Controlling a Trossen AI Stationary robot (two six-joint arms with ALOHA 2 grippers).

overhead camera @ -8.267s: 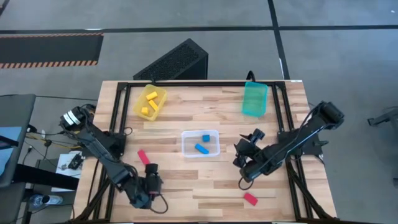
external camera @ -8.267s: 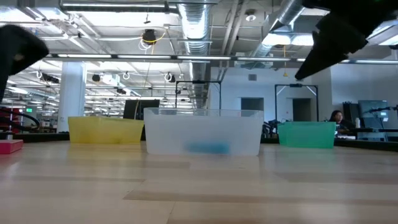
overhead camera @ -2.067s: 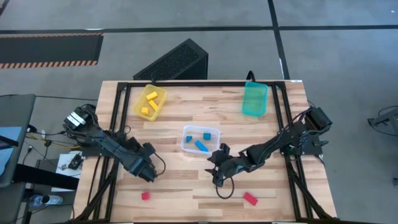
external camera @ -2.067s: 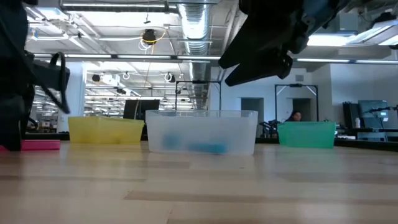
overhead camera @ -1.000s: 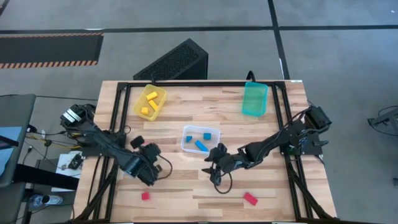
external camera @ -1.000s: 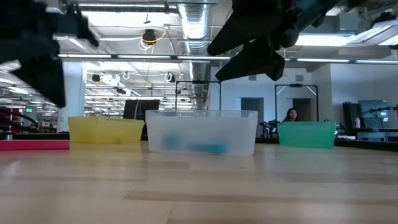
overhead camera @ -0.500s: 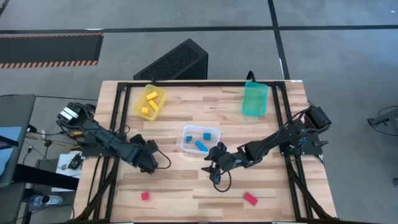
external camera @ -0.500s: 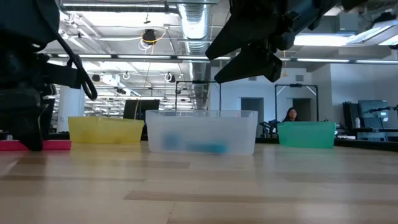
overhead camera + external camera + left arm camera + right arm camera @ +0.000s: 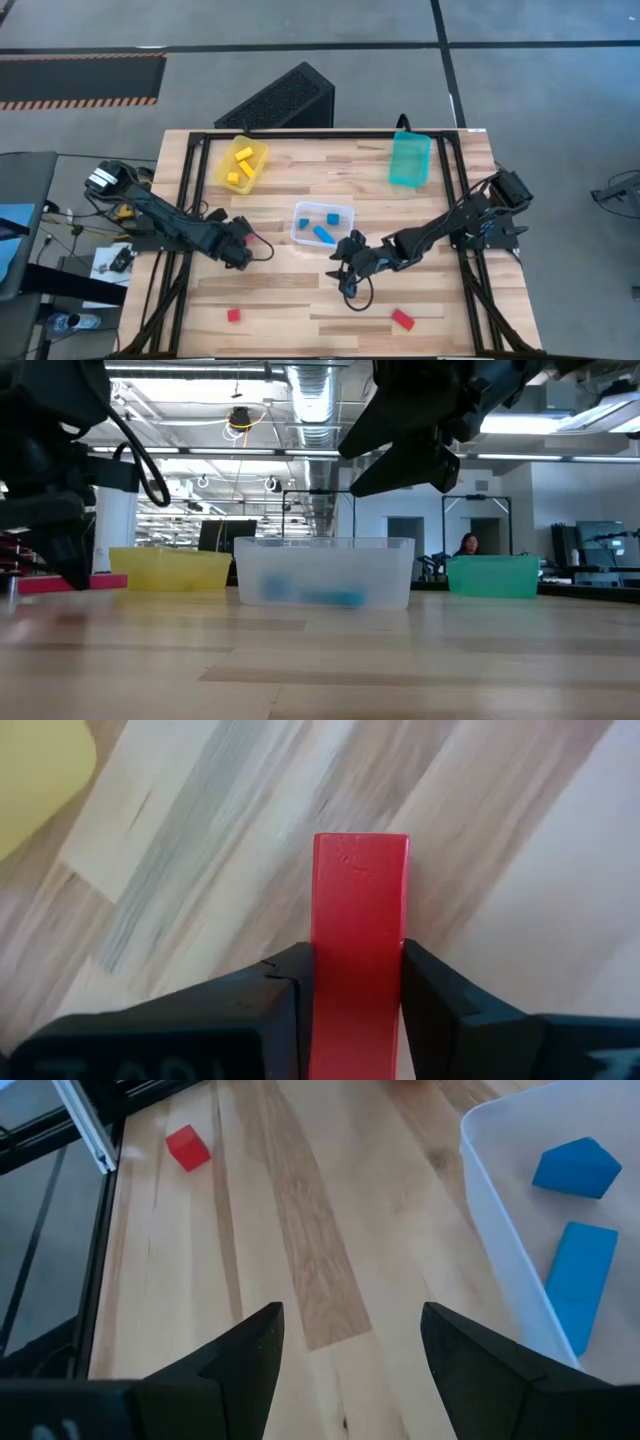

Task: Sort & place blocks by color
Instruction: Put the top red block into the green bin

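My left gripper (image 9: 245, 247) is left of the clear bin (image 9: 296, 228) and shut on a red bar (image 9: 360, 910), which also shows in the low view (image 9: 72, 582). My right gripper (image 9: 345, 272) hovers open and empty just near of the clear bin; its fingers frame bare table in its wrist view (image 9: 350, 1370). A red cube (image 9: 233, 315) and another red bar (image 9: 402, 319) lie flat on the table near the front edge. Blue blocks (image 9: 322, 234) lie in the clear bin and yellow blocks (image 9: 240, 165) in the yellow bin. My left gripper pinches the red bar between its two fingers by its two long sides (image 9: 358, 975), at one end. The bar runs along the fingers and sticks out past their tips. In the low view it sits level, a little above the table.
The yellow bin (image 9: 258, 160) stands at the far left and the teal bin (image 9: 409, 170) at the far right. A black frame rail (image 9: 330, 133) runs along the table's far edge. Bare wood lies between the two grippers.
My left gripper has gone toward the table's far edge and a little down, and now holds the red bar, which has come up off the table and stays level. The red cube has stayed where it was.
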